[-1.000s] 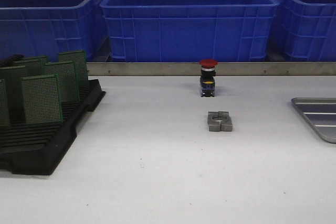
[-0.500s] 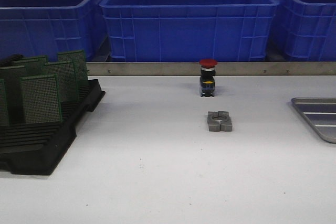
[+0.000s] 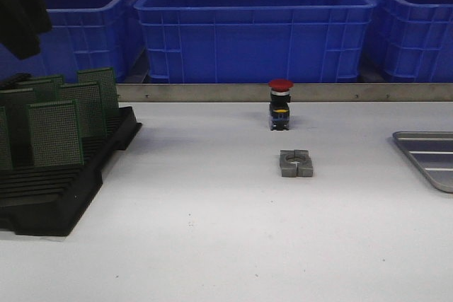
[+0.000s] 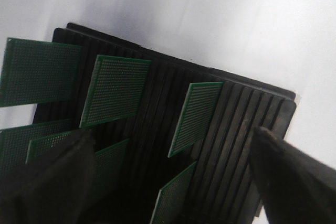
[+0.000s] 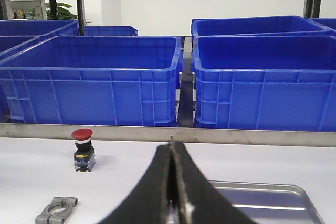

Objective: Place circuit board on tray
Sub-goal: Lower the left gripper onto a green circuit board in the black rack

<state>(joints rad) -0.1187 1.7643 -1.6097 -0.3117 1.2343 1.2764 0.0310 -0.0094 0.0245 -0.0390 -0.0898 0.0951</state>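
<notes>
Black slotted plastic makes up the rack (image 3: 60,182) at the near left of the white table (image 3: 212,231), and several green perforated circuit boards (image 3: 55,134) stand upright on edge in its slots, long axis vertical, broad faces turned toward the front camera. In the left wrist view the left gripper (image 4: 173,182) hangs above that rack with its two dark fingers (image 4: 294,182) spread wide, one to each side of the boards (image 4: 195,116), holding nothing and touching none of them. Toward the middle of the table lies a small grey metal clamp block (image 3: 296,163), and behind it stands a red-capped push button (image 3: 280,104). At the right edge lies the silvery tray (image 3: 432,157), flat, with no board on it, well apart from the rack. The right gripper (image 5: 172,192) has its fingers pressed together on nothing, with the tray (image 5: 273,203) just beyond them. Farther back runs a metal rail (image 3: 283,93), then the blue bins (image 3: 255,26). Compared with half a second ago, a dark part of the left arm (image 3: 21,5) has come into the upper left corner of the front view; everything on the table is unmoved.
</notes>
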